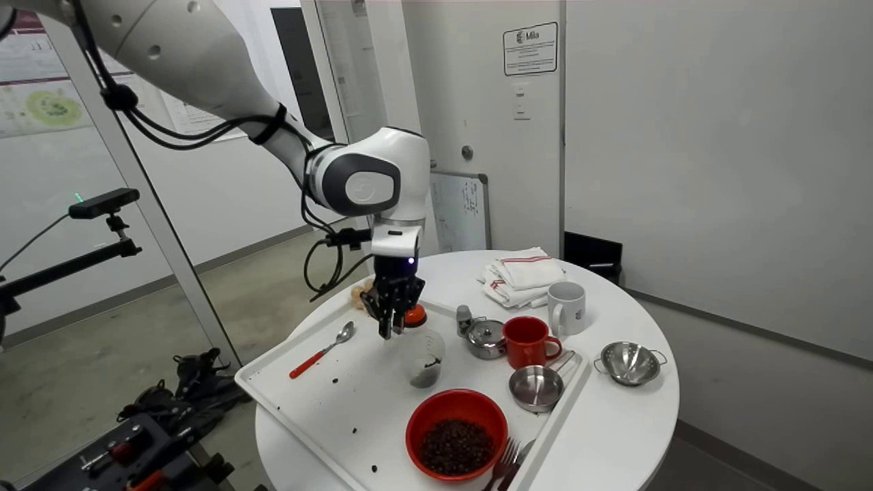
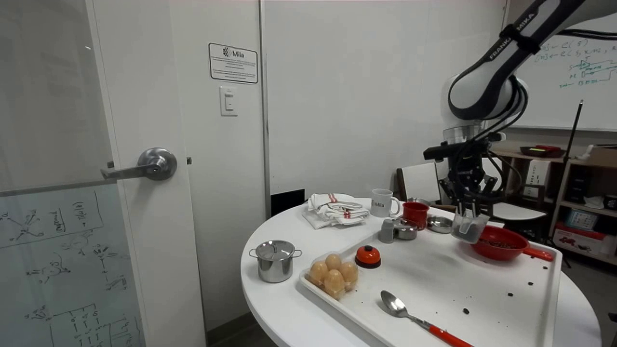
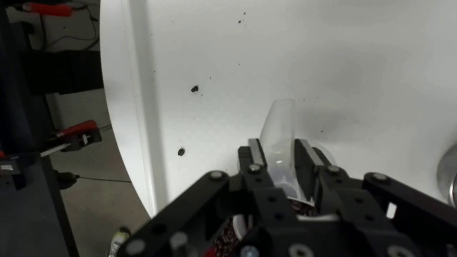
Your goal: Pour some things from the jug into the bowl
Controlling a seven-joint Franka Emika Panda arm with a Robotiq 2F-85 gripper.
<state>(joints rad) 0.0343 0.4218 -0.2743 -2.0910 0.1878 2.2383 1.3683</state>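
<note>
wrist view, bowl [image 3: 210, 252] mostly hidden, metalware [image 3: 445, 175] cropped

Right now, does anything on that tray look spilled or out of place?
Yes: several dark bean-like bits lie scattered on the white tray, outside the red bowl, which holds a heap of similar ones. They look like strays, probably spilled.

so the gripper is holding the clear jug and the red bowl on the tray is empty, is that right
Not quite: the red bowl on the tray isn't empty. It holds a heap of dark beans, as both exterior views show. The rest is right: the gripper is holding the clear jug.
</note>
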